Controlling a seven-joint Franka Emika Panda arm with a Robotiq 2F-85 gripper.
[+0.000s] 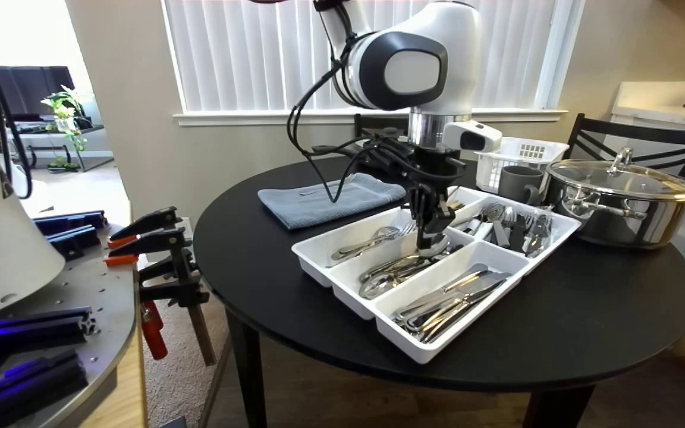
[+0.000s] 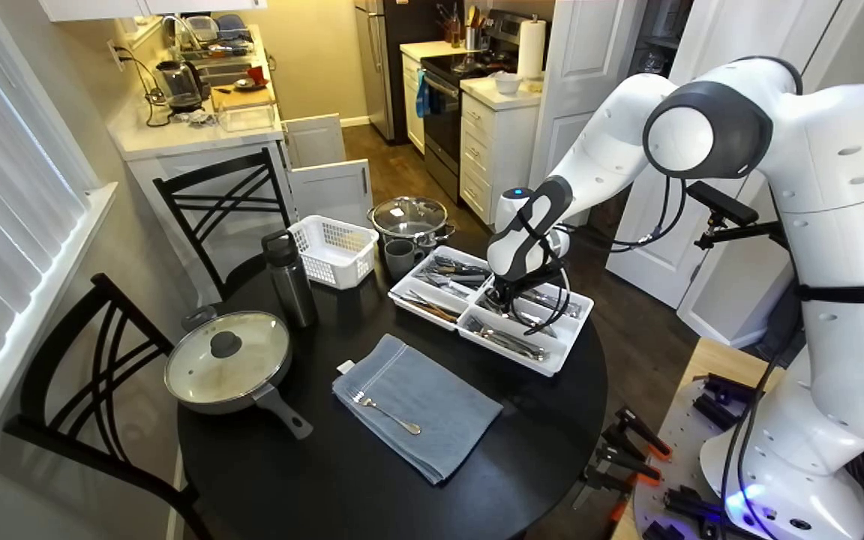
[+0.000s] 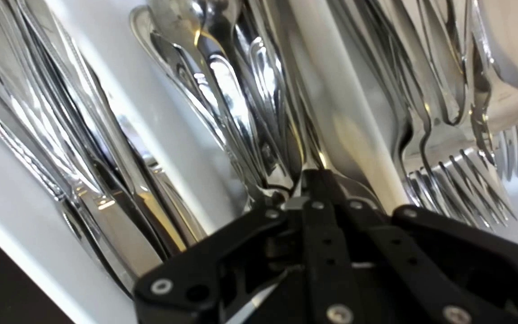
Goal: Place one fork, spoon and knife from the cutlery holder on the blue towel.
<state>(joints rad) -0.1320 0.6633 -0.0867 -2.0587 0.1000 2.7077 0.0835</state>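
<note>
Tray (image 1: pixel 421 286), 3 views (wrist nearest)

Your arm (image 2: pixel 863 154) is glossy white and rounded; dark grey rings (image 2: pixel 745 124) frame pale discs (image 2: pixel 678 139). Black cables (image 1: pixel 296 109) loop outside it. You have a silver metal collar (image 1: pixel 424 128), then a black gripper (image 3: pixel 317 175), its bars (image 3: pixel 331 261) dotted with pale screws (image 3: pixel 161 286). Blue light (image 2: pixel 745 495) glows on your white base (image 2: pixel 814 461).
</note>
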